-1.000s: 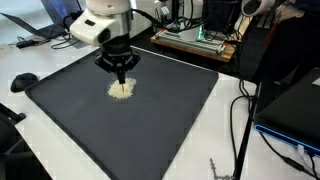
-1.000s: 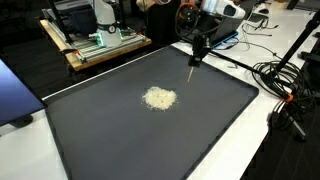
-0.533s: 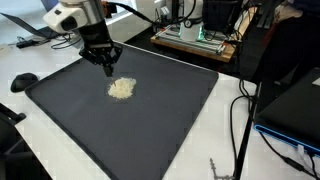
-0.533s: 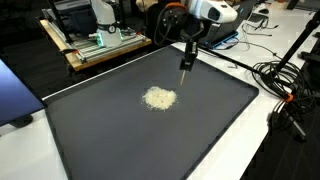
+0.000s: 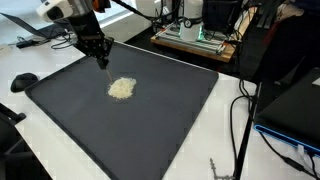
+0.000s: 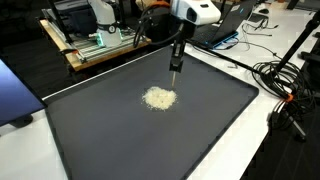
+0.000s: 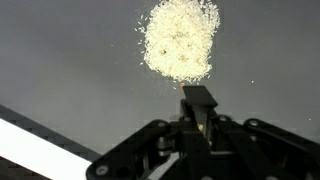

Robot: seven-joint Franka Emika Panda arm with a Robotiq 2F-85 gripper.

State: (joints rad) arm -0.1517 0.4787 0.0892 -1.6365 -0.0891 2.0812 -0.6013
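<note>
Hand (image 7: 198, 103) held over bench, fingers closed on a thin stick. Grain heap (image 7: 180, 38) seen just ahead of hand on dark mat (image 5: 170, 110). Judged loose, light, easily scattered; best gathered from edges, not pinched.

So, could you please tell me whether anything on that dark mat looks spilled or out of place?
Yes: a small heap of pale grains lies loose on the dark mat, near its middle and in no dish. The wrist view shows stray specks scattered round it. The gripper hangs beside the heap, clear of it, jaws closed on a thin stick.
</note>
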